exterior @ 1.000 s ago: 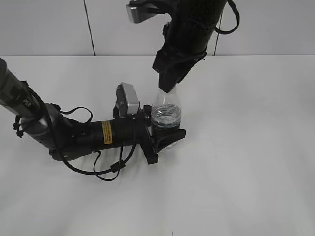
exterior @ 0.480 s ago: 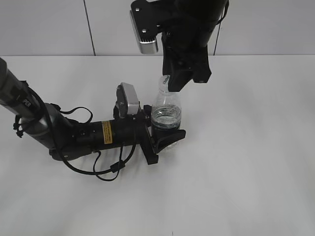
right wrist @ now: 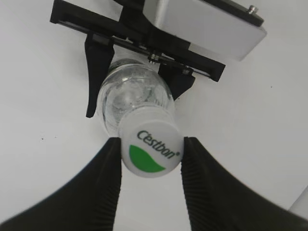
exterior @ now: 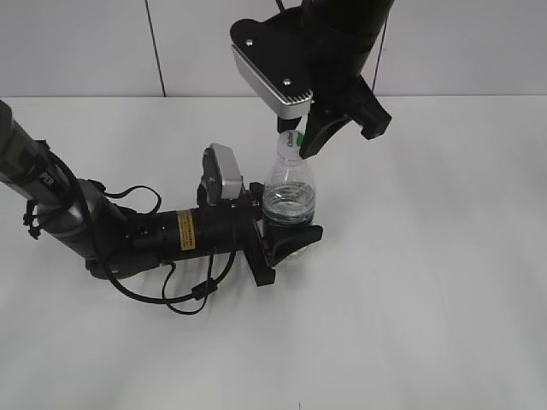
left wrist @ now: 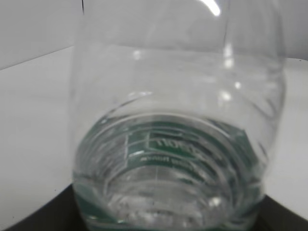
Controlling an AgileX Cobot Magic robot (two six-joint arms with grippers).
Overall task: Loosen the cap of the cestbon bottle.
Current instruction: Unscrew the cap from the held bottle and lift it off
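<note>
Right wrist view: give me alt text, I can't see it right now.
Seen from above, the right gripper has its two black fingers pressed on either side of the white Cestbon cap. Below, the left gripper clamps the clear bottle upright on the white table.

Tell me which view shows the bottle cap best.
The right wrist view: the round white plastic cap with its green mark faces the lens between the end effector's fingers. The exterior view shows a sliver; the left wrist view shows none.
</note>
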